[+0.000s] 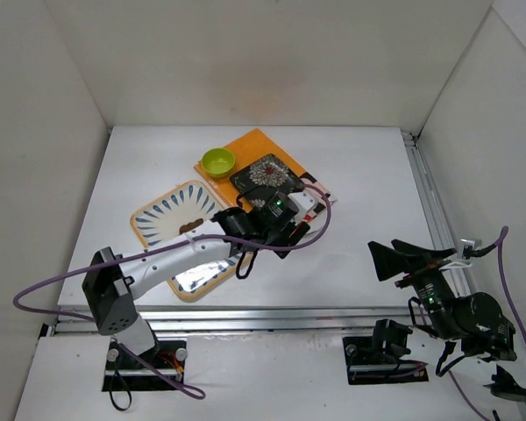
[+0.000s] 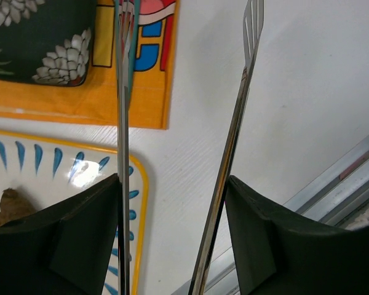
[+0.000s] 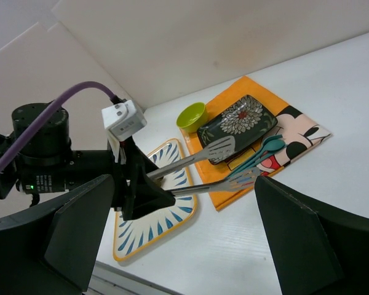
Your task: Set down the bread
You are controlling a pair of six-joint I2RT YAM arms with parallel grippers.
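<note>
The bread point(image 2: 11, 206), a small dark-brown lump, lies on the white plate with blue petals and a yellow rim point(image 2: 61, 175) at the left wrist view's lower left. My left gripper point(image 2: 172, 184) is shut on a pair of metal tongs point(image 2: 234, 123), one finger pressing on each arm. The tong tips stand apart and hold nothing. They hang over the edge of the orange mat point(image 2: 80, 107), to the right of the bread. In the top view the bread shows just behind the left arm. My right gripper point(image 1: 399, 260) hangs open and empty at the right.
A dark floral plate point(image 1: 267, 171) and a lime-green bowl point(image 1: 217, 161) sit on the orange mat point(image 1: 254, 145). Teal spoons point(image 3: 267, 150) lie on the mat beside the dark plate. White walls close in the table, and a metal rail point(image 1: 430, 210) runs along its right side.
</note>
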